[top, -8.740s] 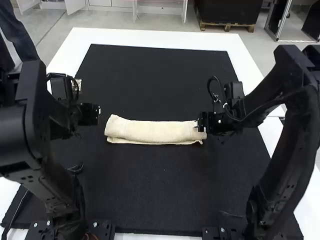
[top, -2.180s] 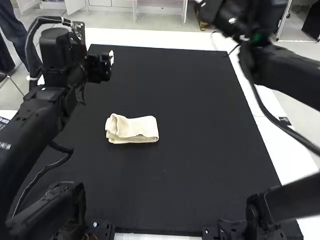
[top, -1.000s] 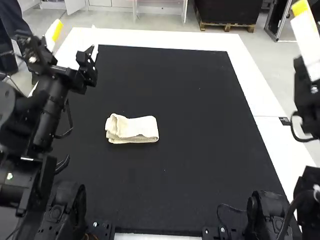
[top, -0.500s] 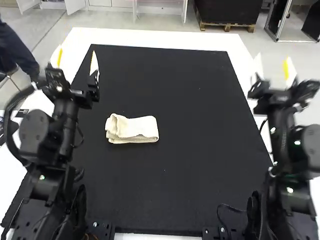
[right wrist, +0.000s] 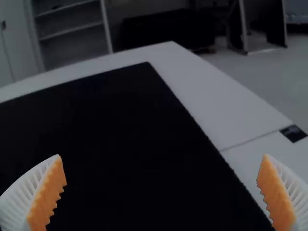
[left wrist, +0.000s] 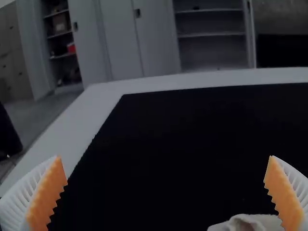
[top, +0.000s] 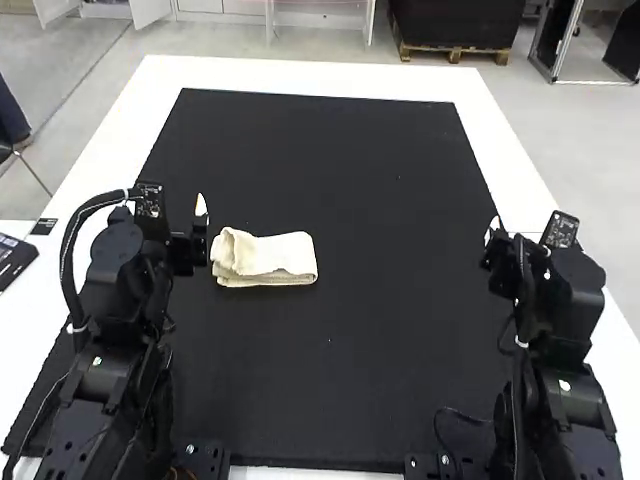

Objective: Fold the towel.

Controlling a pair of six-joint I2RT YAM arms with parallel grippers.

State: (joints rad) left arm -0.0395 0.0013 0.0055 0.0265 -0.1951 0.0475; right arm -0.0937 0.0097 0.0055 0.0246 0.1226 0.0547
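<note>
In the high view the cream towel point(top: 265, 258) lies folded into a small thick bundle on the black mat, left of the middle, with a rolled edge at its left end. My left gripper point(top: 180, 225) is just to the left of the towel, not touching it. In its own wrist view the left gripper point(left wrist: 166, 192) is open, and a bit of the towel point(left wrist: 248, 223) appears close to one finger. My right gripper point(top: 520, 245) stands over the mat's right edge, far from the towel. The right wrist view has the right gripper point(right wrist: 161, 192) open with nothing between its fingers.
The black mat point(top: 400, 350) covers most of the white table point(top: 330, 76). A dark flat device point(top: 14, 262) lies at the table's left side. Both arms' bases stand at the near edge.
The towel went from a long strip to a shorter bundle as its right end came over to the left. Both arms have since drawn back and risen at the sides.
</note>
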